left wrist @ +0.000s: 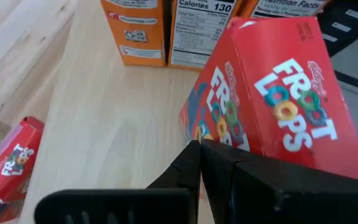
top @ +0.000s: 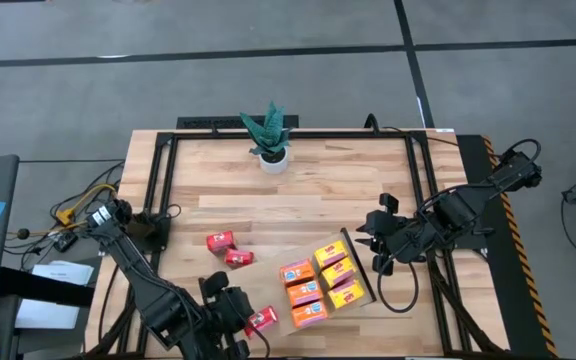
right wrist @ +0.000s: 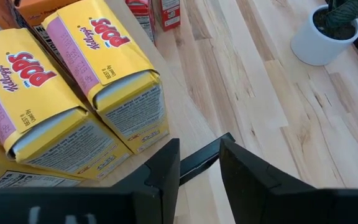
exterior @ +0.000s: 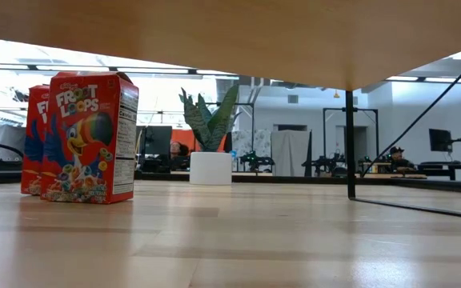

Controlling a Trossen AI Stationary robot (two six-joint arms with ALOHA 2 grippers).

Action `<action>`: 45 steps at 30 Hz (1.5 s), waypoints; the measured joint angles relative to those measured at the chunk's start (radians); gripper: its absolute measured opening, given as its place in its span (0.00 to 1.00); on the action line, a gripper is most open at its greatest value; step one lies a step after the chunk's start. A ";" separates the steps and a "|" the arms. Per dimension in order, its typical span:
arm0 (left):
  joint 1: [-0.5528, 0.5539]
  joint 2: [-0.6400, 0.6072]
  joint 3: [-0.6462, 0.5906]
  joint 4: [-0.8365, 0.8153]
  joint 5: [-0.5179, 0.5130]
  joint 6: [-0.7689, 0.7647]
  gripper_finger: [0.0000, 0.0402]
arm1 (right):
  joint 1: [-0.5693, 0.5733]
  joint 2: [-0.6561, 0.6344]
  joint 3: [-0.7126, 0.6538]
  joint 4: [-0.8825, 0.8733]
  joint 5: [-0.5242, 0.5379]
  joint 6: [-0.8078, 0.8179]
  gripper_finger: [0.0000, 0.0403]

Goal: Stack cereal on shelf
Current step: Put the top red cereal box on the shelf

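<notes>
The shelf (top: 273, 290) is a light board at the table's near middle, with a black rail (top: 358, 268) at its right end. On it lie three orange cereal boxes (top: 303, 293) and three yellow ones (top: 338, 273). Two red boxes (top: 228, 250) stand on the table left of it. My left gripper (left wrist: 201, 152) is shut, its tips at the lower edge of a tilted red Froot Loops box (left wrist: 272, 99) over the shelf's near left part (top: 261, 320). My right gripper (right wrist: 199, 163) hangs open above the shelf's rail (right wrist: 197, 158), beside the yellow boxes (right wrist: 104, 68). My left gripper's shut fingers (left wrist: 229, 165) stand right at the red box's lower edge (left wrist: 194, 134), coming slanting down from the table's near left. One finger covers that edge, so I cannot tell whether they touch it. The box stands tilted over the shelf.
A potted plant in a white pot (top: 271, 150) stands at the table's far middle. Black frame rails (top: 163, 190) run along the table's left and right sides. In the low view the two red boxes (exterior: 86, 136) stand upright under the shelf's underside (exterior: 230, 40).
</notes>
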 joint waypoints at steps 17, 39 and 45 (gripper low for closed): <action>0.059 0.000 0.000 0.082 0.094 0.176 0.00 | 0.000 0.000 0.000 0.000 0.000 0.003 0.35; 0.113 0.000 0.001 0.097 0.165 0.278 0.00 | 0.000 0.000 0.000 -0.001 0.000 -0.021 0.32; 0.124 0.000 0.014 0.095 0.204 0.277 0.00 | 0.000 0.000 0.000 -0.001 0.000 -0.032 0.32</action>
